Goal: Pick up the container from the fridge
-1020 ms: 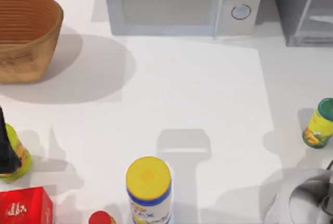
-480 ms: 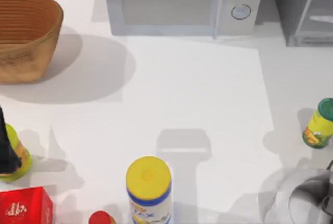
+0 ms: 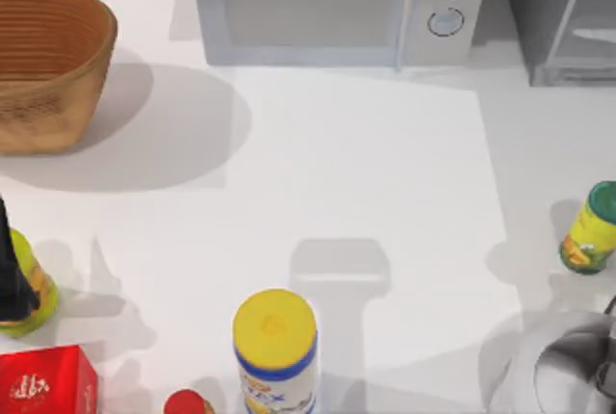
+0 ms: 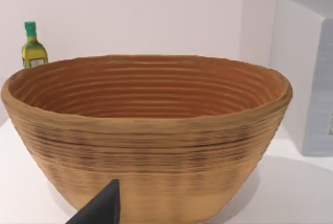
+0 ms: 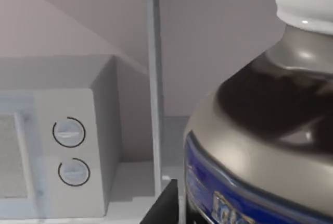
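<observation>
Close against my right gripper (image 5: 174, 203), the container (image 5: 260, 130) looms: glossy, rigid, likely slippery; I'd grasp its body below the white cap. Finger states: cannot tell.

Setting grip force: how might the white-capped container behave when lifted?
The container looks rigid. Its glossy rounded shoulder is probably slippery, so the labelled body likely grips better. The wide body under a narrow cap suggests it won't tip easily.
</observation>
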You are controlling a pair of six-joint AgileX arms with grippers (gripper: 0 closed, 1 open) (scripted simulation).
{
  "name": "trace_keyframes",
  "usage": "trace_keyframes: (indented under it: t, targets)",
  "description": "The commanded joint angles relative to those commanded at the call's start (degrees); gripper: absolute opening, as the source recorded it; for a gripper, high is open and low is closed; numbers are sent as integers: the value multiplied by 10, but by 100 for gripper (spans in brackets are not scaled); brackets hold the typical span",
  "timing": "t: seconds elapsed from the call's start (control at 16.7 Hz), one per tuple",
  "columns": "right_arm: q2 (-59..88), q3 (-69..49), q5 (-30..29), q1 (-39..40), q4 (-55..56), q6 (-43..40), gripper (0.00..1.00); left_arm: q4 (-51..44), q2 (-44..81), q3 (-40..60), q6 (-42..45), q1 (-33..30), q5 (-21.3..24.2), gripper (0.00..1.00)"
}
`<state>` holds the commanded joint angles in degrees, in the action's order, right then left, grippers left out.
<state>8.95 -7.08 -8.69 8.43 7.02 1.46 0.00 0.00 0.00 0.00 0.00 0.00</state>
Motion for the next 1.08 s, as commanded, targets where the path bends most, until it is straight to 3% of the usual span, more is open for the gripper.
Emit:
trace_keyframes:
  t: [0.66,0.9,1.08]
  targets:
    - [572,-247,-411,398,345,35,0,0,0,0,0,0,0,100]
    - [784,-293,-511,500,465,28,0,0,0,0,0,0,0,100]
    - [895,-307,-555,545,530,17,0,0,0,0,0,0,0,100]
